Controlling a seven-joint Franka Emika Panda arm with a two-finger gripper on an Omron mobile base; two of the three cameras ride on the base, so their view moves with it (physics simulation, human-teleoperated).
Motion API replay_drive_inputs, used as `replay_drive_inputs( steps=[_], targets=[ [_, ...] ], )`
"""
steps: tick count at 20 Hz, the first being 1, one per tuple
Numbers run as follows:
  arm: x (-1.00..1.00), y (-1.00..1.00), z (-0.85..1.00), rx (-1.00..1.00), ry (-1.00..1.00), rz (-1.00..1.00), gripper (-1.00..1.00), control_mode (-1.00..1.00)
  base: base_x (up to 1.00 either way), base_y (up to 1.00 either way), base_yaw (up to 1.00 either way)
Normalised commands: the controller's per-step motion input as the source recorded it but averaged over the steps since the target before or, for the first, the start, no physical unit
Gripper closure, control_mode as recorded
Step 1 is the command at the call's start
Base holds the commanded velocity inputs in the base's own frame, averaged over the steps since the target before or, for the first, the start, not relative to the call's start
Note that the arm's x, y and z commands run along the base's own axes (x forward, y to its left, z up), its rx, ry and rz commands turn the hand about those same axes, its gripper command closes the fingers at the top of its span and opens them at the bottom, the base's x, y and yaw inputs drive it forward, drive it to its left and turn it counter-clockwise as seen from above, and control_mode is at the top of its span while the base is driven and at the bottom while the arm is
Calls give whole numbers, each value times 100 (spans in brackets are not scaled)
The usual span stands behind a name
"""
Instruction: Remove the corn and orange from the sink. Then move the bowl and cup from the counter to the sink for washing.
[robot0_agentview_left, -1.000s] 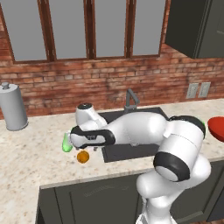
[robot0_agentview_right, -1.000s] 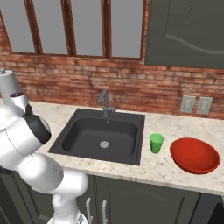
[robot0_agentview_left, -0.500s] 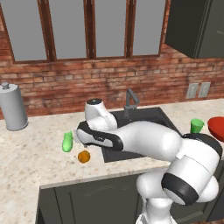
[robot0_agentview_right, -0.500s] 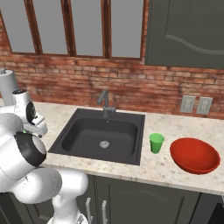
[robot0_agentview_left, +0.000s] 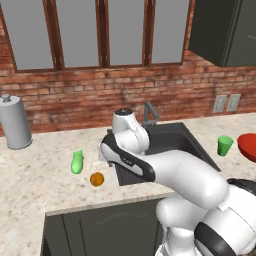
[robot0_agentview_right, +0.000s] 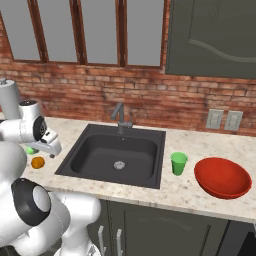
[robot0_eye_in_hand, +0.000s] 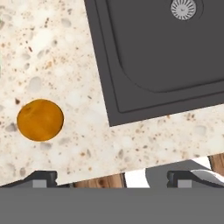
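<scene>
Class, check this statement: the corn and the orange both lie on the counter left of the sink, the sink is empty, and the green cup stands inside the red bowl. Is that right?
Not quite. The cup stands on the counter beside the bowl, not inside it, as the right base view shows. The corn and orange do lie left of the empty sink.

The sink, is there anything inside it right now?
Nothing but the round silver drain lies in the sink. The orange and corn sit on the counter beside it. The arm covers some of the basin in the left base view.
</scene>
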Motion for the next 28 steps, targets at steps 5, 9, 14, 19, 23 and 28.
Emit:
replay_drive_inputs(
  steps=[5,9,14,19,23,28],
  targets=[
    [-24,-47,16,0,0,4,-100,-100,0,0,0],
    [-23,-47,15,0,-1,4,-100,-100,0,0,0],
    [-18,-48,15,0,0,1,-100,-100,0,0,0],
    [-13,-47,16,0,0,0,-100,-100,0,0,0],
    [-9,-46,15,0,0,1,-100,-100,0,0,0],
    [-8,-46,15,-2,0,2,-100,-100,0,0,0]
  ],
)
